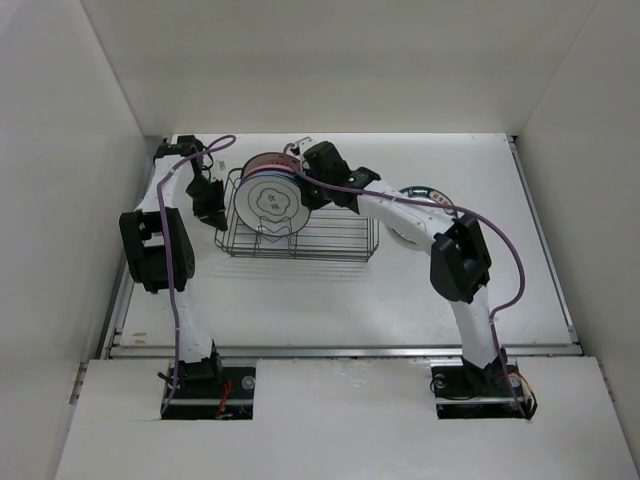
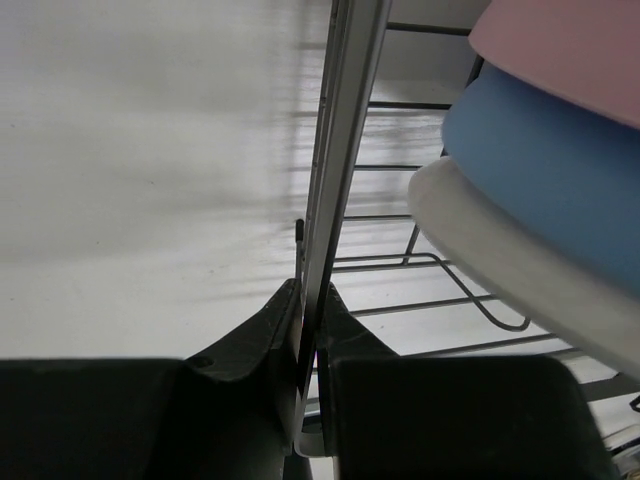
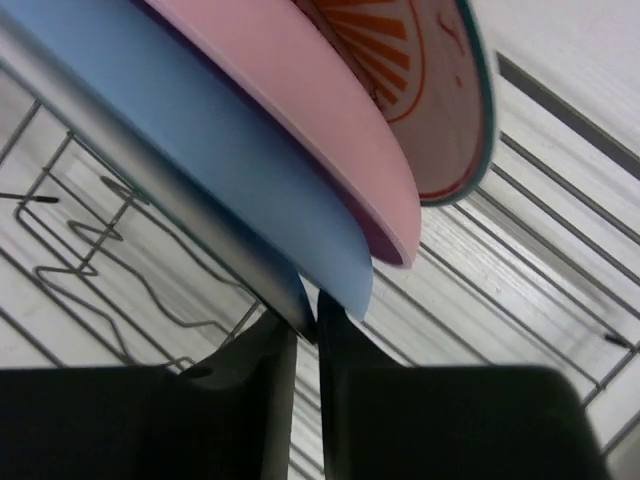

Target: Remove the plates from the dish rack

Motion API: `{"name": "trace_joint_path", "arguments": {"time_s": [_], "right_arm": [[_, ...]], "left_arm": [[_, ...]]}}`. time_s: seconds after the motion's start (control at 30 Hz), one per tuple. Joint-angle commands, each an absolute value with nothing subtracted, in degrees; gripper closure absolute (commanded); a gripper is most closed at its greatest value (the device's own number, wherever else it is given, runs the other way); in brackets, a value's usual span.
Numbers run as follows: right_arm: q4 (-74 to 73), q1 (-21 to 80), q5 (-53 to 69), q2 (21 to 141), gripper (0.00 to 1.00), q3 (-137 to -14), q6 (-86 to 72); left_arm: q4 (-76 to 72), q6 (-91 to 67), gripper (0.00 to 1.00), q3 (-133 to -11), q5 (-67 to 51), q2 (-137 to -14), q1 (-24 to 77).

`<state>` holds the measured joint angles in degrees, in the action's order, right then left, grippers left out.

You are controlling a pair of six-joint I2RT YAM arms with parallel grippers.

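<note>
Dish rack [image 1: 330, 242] sits mid-frame on the tabletop [image 1: 350, 300]. Left jaws are closed tight on the rack's left rim wire. Right jaws are pinched shut on the rim of the white purple-rimmed plate [image 1: 272, 200], which stands upright at the rack's left end. Behind it stand the blue plate [image 3: 230, 170], pink plate [image 3: 300, 120] and orange-centred plate [image 3: 400, 60]. Teal-rimmed plate [image 1: 418, 190] lies on the tabletop right of the rack, partly under the right arm.

The dish rack [image 1: 335, 247] is thin dark metal wire; the plates [image 3: 200, 150] look smooth and matt.
</note>
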<state>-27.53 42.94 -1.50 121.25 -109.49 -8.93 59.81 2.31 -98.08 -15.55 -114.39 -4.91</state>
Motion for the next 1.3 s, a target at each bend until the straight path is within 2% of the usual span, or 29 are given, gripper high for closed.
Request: {"name": "trace_joint_path", "arguments": {"time_s": [0.0,0.07,0.37,0.53,0.8,0.97,1.1,1.27], "right_arm": [[-22.68,42.8,4.13,125.68,0.89,-113.37,-8.96],[-22.68,42.8,3.52,125.68,1.0,-113.91,-8.96],[-17.41,43.86,-13.35,114.27,1.0,-107.67,-5.1],[-11.96,43.86,-11.43,103.65,1.0,-105.12,-8.96],[-12.13,41.49,-7.92,94.76,1.0,-99.41,-15.98],[-10.82,31.05,-2.21,87.2,1.0,-90.02,-32.76],[-12.99,16.66,0.52,81.4,1.0,-77.82,-43.4],[-14.33,4.06,7.81,76.12,1.0,-63.83,-53.17]], "left_arm": [[61.52,0.44,1.0,-97.73,-9.4,-117.69,-5.98],[61.52,0.44,1.0,-97.73,-9.4,-117.69,-5.98],[61.52,-1.23,1.0,-97.73,-9.4,-117.69,-5.98],[61.52,-1.85,1.0,-97.73,-8.09,-117.69,-5.98],[61.52,-1.85,1.0,-97.73,-8.09,-117.69,-5.98],[61.52,-1.85,1.0,-97.73,-7.47,-117.69,-5.98],[61.52,-1.32,1.0,-97.73,-7.47,-117.16,-5.98],[61.52,-1.32,1.0,-97.73,-7.47,-117.16,-5.98]]}}
